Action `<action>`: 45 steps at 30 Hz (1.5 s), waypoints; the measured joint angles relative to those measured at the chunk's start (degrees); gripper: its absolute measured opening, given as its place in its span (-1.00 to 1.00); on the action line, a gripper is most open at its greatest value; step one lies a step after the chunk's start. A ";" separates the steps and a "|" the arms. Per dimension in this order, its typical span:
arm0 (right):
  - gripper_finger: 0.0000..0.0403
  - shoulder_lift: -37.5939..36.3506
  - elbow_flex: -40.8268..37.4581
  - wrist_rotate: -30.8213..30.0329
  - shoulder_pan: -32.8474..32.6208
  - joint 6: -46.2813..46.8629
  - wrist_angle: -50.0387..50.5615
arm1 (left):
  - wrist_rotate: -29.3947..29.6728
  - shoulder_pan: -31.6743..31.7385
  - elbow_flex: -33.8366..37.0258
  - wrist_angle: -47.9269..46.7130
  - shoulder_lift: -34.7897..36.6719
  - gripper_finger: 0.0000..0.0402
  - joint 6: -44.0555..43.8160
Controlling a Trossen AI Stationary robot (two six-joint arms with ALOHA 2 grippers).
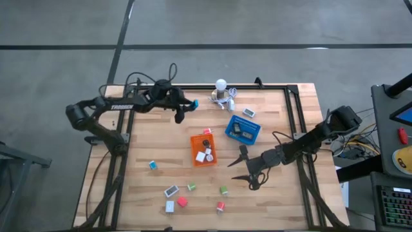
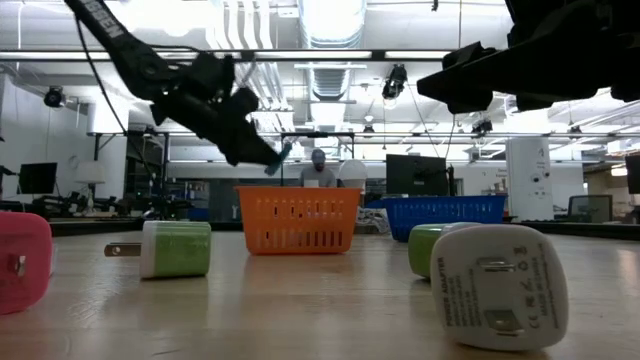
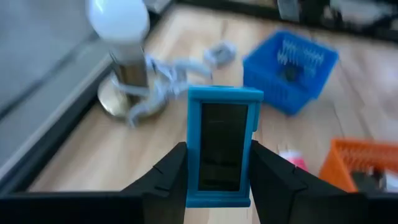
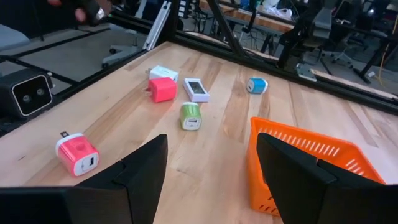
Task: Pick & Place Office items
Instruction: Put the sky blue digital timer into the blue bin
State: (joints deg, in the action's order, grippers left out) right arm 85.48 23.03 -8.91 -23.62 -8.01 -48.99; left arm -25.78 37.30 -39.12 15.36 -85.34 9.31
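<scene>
From overhead, my left gripper (image 1: 182,111) sits in the upper left of the frame, raised above the far part of the table (image 1: 154,138). Its jaws are clenched on a teal block (image 3: 222,144) with a dark face, which stands upright between the two fingers (image 3: 166,176) in the wrist view. Just to its right, near the top edge of the table, stands a white bulb lamp (image 1: 221,87) with pale cables around its base.

Lower left of the table, I see loose pieces scattered: a teal one (image 1: 152,165), a white flat one with a dark face (image 1: 171,191), a white plug (image 1: 170,206), a pink plug (image 1: 182,202), a small green piece (image 1: 192,187), another green plug (image 1: 223,190) and a red-pink plug (image 1: 220,206).

At the middle of the frame sits the orange tray (image 1: 204,149), holding a few small pieces, white and black. Up and to the right of it lies the blue tray (image 1: 243,129), with dark pieces inside and a small white item (image 1: 248,113) just beyond its far corner.

Further right, my right gripper (image 1: 246,167) hovers well above bare wood, just right of the orange tray. Its jaws are spread apart and hold nothing; between them its wrist view shows table, the plugs and the tray's near wall.
</scene>
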 joint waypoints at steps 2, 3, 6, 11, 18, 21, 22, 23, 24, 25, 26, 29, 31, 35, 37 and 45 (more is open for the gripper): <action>0.20 0.02 0.00 -0.08 0.08 -0.16 -0.12 | 1.40 -0.57 2.24 4.01 2.22 -0.34 -1.76; 0.20 0.02 0.00 -0.09 0.19 -0.32 -0.29 | 2.66 -1.06 3.10 6.03 3.22 -0.34 -2.34; 0.20 0.02 0.00 -0.22 0.53 -0.84 -1.43 | 4.84 -2.61 5.20 9.74 6.25 -0.34 -3.00; 0.20 0.02 -0.02 -0.21 1.82 -2.69 -3.98 | 8.22 -8.02 8.01 15.92 8.78 -0.34 -3.15; 0.20 -0.14 -0.09 0.75 5.23 -4.02 -4.81 | 16.45 -17.10 9.69 21.52 8.83 -0.34 -0.45; 0.20 -0.97 -0.19 1.88 7.06 -4.59 -4.76 | 19.76 -20.10 9.78 22.47 8.83 -0.34 0.43; 0.20 -1.31 -0.20 2.24 7.75 -4.85 -4.86 | 20.76 -21.03 9.86 22.92 8.83 -0.34 0.82; 0.20 -1.96 -0.28 2.95 8.48 -5.20 -4.62 | 21.66 -21.84 9.97 23.57 8.83 -0.34 1.05; 0.20 -2.71 -0.56 3.83 9.27 -5.36 -4.08 | 22.35 -22.53 10.16 24.08 8.83 -0.35 1.20; 0.20 -3.35 -0.77 4.52 10.15 -5.46 -3.68 | 22.71 -23.08 10.36 24.22 8.83 -0.35 1.22; 0.20 -4.18 -0.96 5.00 10.94 -5.53 -3.45 | 23.08 -23.42 10.46 24.16 8.83 -0.35 1.22; 0.20 -7.90 -2.66 6.87 13.65 -5.79 -2.55 | 25.06 -24.87 10.65 24.29 8.45 -0.35 1.22; 0.20 -10.98 -4.28 8.44 15.77 -5.58 -1.23 | 25.76 -25.70 10.73 24.15 8.05 -0.35 1.22; 0.20 -17.40 -7.38 10.42 19.45 -4.76 1.91 | 26.07 -26.51 10.70 26.68 5.64 -0.35 0.91; 0.20 -20.39 -9.01 10.49 20.68 -4.57 2.61 | 26.03 -26.73 10.43 27.99 3.87 -0.35 0.43; 0.20 -29.67 -14.28 10.43 22.90 -3.32 4.81 | 24.89 -27.45 0.47 27.98 -8.67 -0.35 -0.12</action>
State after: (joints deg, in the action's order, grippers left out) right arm 55.81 8.75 1.52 -0.72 -11.33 -44.18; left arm -0.89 9.85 -38.65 43.35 -94.01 9.18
